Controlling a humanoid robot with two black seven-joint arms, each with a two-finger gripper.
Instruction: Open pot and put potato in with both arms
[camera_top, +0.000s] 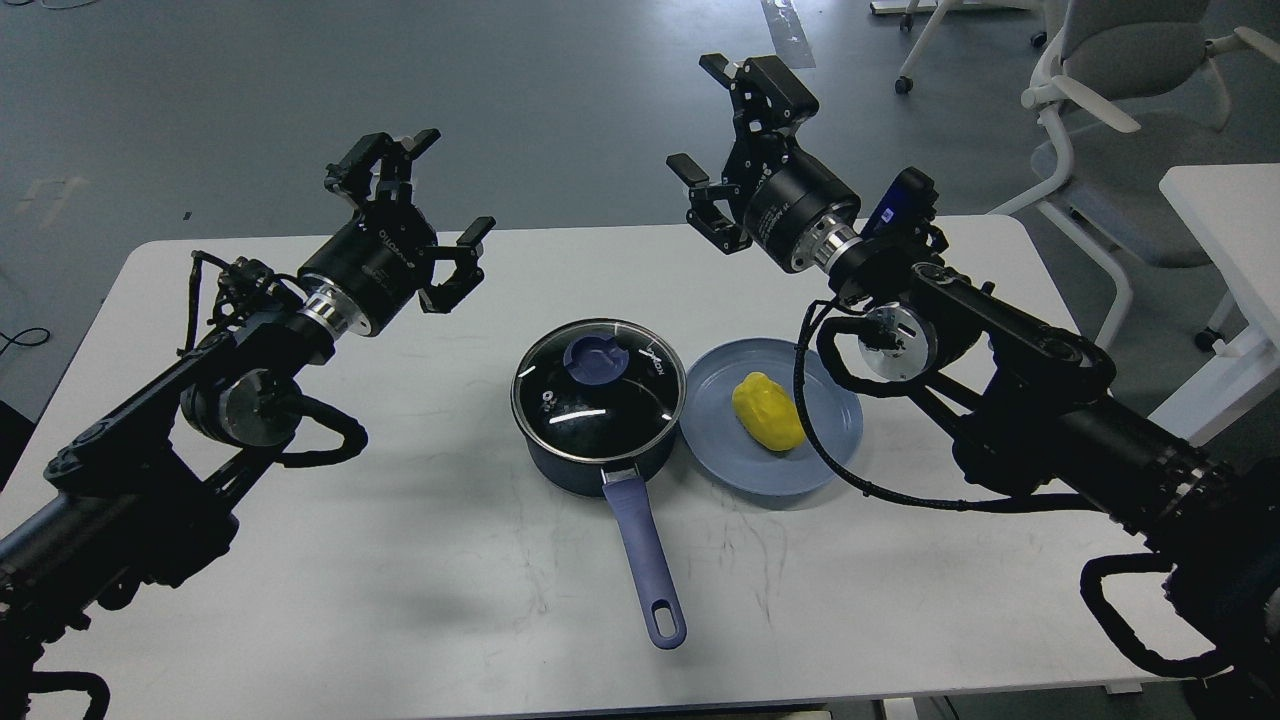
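Observation:
The dark navy pot (590, 455) stands at the table's middle with a glass lid (598, 385) on it, a blue knob on top. Its long periwinkle handle (645, 555) points toward me. Right of it, the yellow potato (767, 410) lies on a shallow blue plate (835, 425). My left gripper (430, 200) hovers open above the table, up and left of the pot, holding nothing. My right gripper (705, 125) hangs open above the table's far edge, beyond the plate, also empty.
The white table (400, 560) carries only the pot and plate. A grey office chair (1120, 120) and another white table (1225, 230) stand at the right. Grey floor lies beyond the far edge.

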